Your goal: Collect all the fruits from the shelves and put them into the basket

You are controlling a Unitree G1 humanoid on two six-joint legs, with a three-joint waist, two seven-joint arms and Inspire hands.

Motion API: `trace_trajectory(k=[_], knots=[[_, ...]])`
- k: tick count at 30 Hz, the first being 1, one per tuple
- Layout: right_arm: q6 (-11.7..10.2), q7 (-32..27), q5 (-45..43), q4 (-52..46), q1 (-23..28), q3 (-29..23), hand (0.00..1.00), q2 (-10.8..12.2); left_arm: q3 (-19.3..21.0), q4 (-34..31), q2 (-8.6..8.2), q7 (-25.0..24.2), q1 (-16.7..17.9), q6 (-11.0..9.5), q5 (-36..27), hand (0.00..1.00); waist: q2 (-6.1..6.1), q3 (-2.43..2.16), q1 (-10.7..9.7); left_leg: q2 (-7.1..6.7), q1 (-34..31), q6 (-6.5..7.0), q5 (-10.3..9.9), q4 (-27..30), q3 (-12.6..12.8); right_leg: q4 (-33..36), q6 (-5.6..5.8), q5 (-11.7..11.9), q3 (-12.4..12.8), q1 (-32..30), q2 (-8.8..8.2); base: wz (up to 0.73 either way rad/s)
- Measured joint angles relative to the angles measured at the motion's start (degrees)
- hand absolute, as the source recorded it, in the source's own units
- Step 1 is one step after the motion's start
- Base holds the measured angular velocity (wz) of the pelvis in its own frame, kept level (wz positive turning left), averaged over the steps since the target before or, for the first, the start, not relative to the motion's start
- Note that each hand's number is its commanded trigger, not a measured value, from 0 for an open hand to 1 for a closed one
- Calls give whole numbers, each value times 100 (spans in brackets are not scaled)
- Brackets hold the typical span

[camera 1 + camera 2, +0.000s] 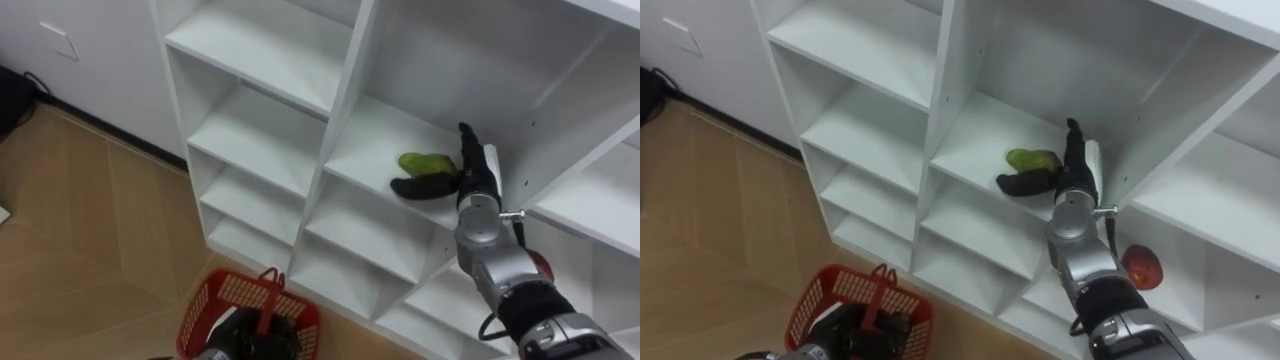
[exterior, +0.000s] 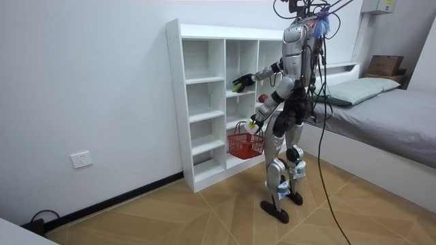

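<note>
Standing close before the white closet [image 1: 345, 90], the robot works with both arms. The red basket [image 1: 215, 300] hangs low by the bottom shelves, apparently kept under the reach so picked fruit can drop straight in. The left hand [image 2: 254, 124] is at its handle, the fingers closed. The right hand [image 1: 462, 178] reaches into a middle compartment. Its thumb lies along the near side of the green fruit [image 1: 422, 162], which lies on the shelf, and the fingers stand straight out beside it, probably to close in. A red fruit [image 1: 1142, 267] waits on a lower shelf.
</note>
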Motion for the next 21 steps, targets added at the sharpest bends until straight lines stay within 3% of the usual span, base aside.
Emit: trace_trajectory(k=[2, 9, 21], knots=[[-41, 5, -7, 26, -42, 13, 100, -53, -1, 0, 0, 0, 0, 0, 0, 100, 3, 1, -2, 1, 0, 0, 0, -6, 0, -2, -1, 0, 9, -4, 2, 0], [-62, 17, -27, 321, -300, 14, 100, -81, -105, 0, 14, -1, -2, 2, 0, 100, 6, 0, 0, 0, -3, -1, 1, -8, -7, -12, 0, 0, 47, -29, 10, 0], [-39, 333, 219, 367, -308, 1, 100, -50, -105, 0, 17, 0, -36, 3, -9, 100, 0, -1, -14, 1, -23, 0, 2, -21, 10, -21, 1, -1, 58, -62, 6, 0]])
